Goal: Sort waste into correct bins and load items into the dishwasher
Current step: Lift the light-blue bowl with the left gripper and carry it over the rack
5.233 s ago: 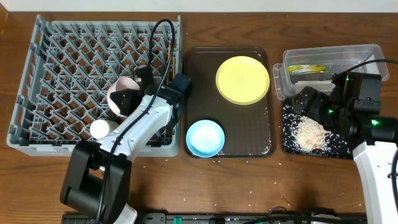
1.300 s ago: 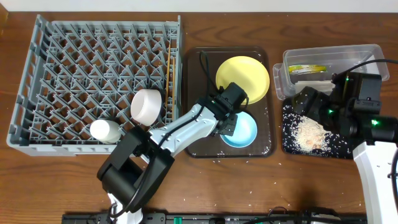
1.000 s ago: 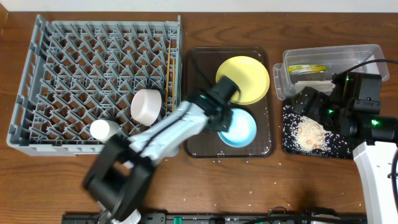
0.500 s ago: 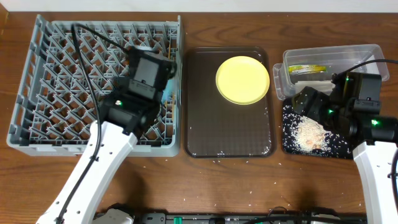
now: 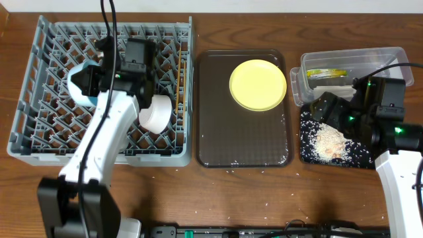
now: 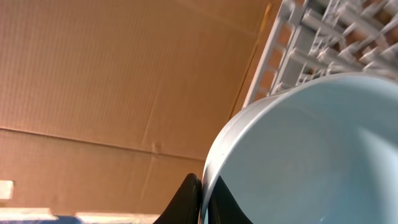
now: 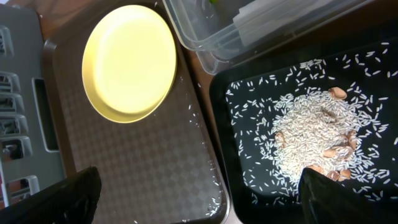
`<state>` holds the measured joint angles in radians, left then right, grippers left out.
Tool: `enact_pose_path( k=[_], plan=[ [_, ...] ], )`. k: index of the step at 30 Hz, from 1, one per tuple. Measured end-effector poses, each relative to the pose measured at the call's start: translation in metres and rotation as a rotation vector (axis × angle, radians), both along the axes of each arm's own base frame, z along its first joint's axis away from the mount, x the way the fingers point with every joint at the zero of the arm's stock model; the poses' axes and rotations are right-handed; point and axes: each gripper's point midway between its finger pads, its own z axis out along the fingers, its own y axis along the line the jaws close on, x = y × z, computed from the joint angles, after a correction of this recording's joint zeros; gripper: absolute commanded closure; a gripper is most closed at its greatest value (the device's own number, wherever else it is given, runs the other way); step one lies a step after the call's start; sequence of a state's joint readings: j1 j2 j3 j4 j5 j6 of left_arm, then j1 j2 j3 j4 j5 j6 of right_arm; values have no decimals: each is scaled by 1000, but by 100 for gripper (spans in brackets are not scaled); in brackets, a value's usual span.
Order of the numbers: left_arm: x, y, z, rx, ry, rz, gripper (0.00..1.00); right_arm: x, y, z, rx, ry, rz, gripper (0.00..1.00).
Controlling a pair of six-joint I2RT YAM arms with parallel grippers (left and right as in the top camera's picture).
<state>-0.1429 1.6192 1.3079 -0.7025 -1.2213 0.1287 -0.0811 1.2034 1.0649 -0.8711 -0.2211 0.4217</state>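
When you look from above, the left gripper (image 5: 82, 80) is over the grey dish rack (image 5: 39, 79) and holds the light blue bowl (image 5: 74, 92). The left wrist view shows this up close. Dark fingers (image 6: 186, 200) pinch the bowl's rim, one on each side, and the rack's pegs are behind it.

The white bowl (image 5: 157, 112) lies on its side in the rack, just beside the arm. The yellow plate (image 5: 258, 84) sits on the brown tray (image 5: 218, 132).

The right gripper (image 7: 199, 183) hangs above the edge of the black tray (image 7: 373, 93). Its fingers are spread wide with nothing between them. This wrist view shows little brown bits in the rice pile (image 7: 311, 124).

The top view shows the wrapper (image 5: 327, 73) plainly inside the clear tub (image 5: 396, 56). The wrist view cuts most of the tub off.
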Motion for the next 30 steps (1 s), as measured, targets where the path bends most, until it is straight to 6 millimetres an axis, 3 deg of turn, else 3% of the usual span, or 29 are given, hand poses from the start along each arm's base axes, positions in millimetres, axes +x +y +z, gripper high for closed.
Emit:
enact_pose_path(
  k=[15, 30],
  plan=[
    [20, 9, -51, 89, 145, 44, 93, 0, 0, 0, 0, 0, 0, 1],
    [15, 10, -59, 112, 163, 53, 92, 0, 0, 0, 0, 0, 0, 1]
  ],
)
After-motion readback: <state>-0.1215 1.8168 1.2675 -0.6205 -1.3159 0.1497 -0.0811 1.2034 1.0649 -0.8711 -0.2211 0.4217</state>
